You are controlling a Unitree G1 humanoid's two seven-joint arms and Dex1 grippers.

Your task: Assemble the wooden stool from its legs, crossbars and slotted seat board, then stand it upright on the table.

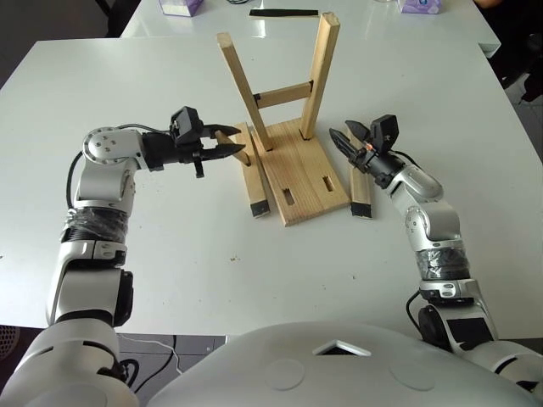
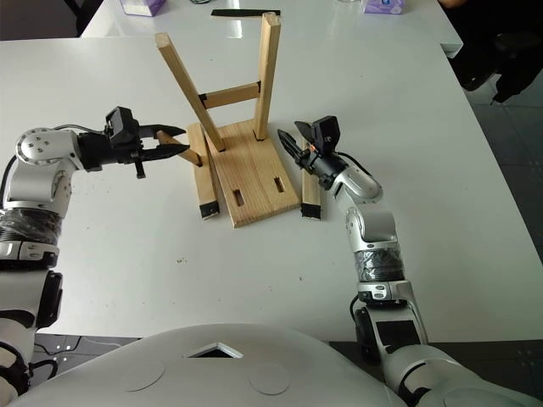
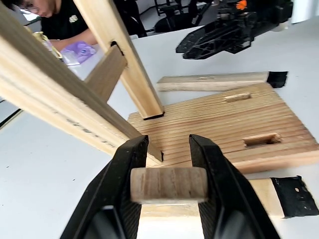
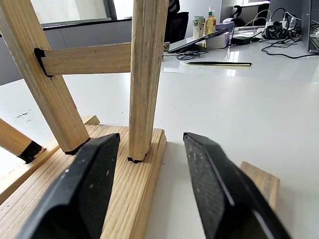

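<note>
The slotted seat board (image 1: pixel 299 174) lies flat on the white table. Two legs stand in its far slots, the left leg (image 1: pixel 244 89) tilted and the right leg (image 1: pixel 320 76) nearly upright, joined by a crossbar (image 1: pixel 284 93). My left gripper (image 1: pixel 231 142) hovers at the board's left edge, shut on the end of a short crossbar (image 3: pixel 168 185). A loose leg (image 1: pixel 254 180) lies along the board's left side and another loose leg (image 1: pixel 361 191) along its right. My right gripper (image 1: pixel 348 137) stands open just right of the upright leg's base (image 4: pixel 144 99), holding nothing.
Two near slots (image 1: pixel 289 197) (image 1: pixel 328 181) in the board are open. A black strip (image 1: pixel 282 13) and two purple boxes (image 1: pixel 180 7) (image 1: pixel 420 5) sit on the far table. Bare white tabletop lies in front of the board and to both sides.
</note>
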